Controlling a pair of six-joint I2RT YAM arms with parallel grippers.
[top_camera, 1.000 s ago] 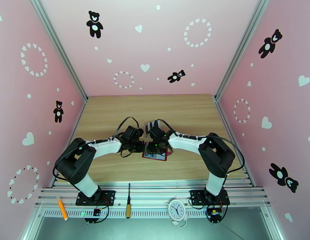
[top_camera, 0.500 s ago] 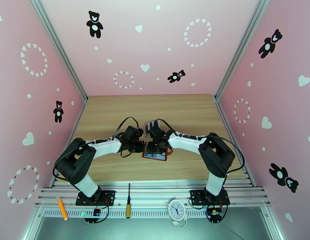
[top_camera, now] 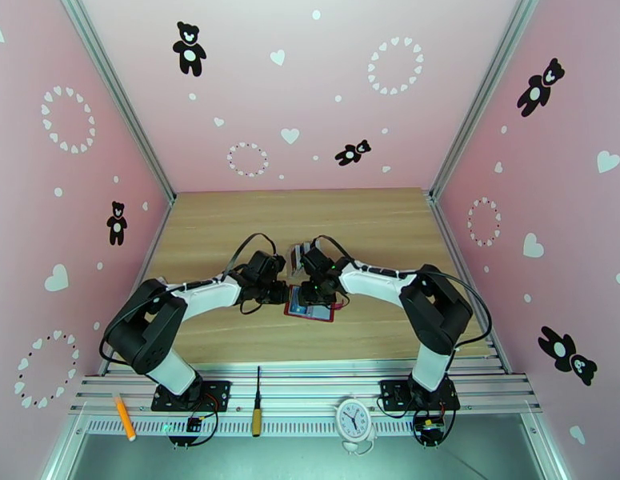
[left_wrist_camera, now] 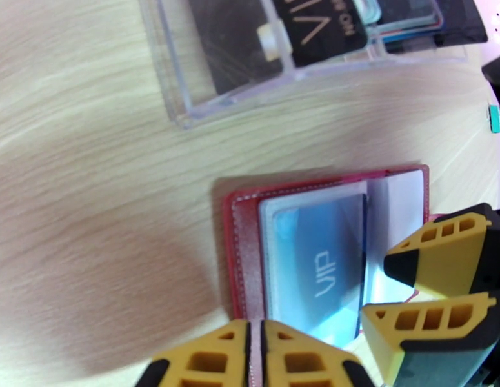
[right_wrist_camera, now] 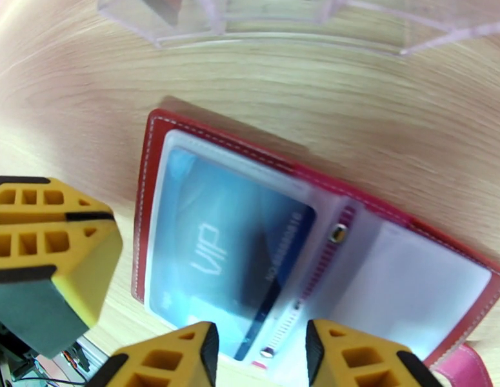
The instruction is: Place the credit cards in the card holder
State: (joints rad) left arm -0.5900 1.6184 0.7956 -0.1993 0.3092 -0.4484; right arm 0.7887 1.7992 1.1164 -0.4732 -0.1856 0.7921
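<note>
1. A teal plastic card (right_wrist_camera: 224, 253) is showing "VIP" in pale letters through a clear sleeve. A smaller line of print beside it is too blurred to read.
2. A black plastic card (left_wrist_camera: 314, 24) is showing "VIP" in gold above a smaller line that cannot be read. It is standing in a clear plastic slotted rack (left_wrist_camera: 185, 98).
3. The dark-red leather-look folding wallet (right_wrist_camera: 145, 208) is lying open and flat on the pale wooden table (left_wrist_camera: 88, 208), near the rack but apart from it. White stitching is running round its edge, and a striped spine with small metal studs is dividing its two pockets. A pinkish snap tab (right_wrist_camera: 472, 372) is poking out from the middle of one edge.
4. The teal card is sitting inside the pocket on the left gripper's side, while the other pocket is looking pale grey.
5. The left gripper (left_wrist_camera: 255, 340) is hanging at the wallet's edge, its jaws almost together with a thin slit between them. Whether anything thin is caught in the slit cannot be told.
6. The right gripper (right_wrist_camera: 256, 346) is straddling the spine with its jaws parted and is gripping nothing.
</note>
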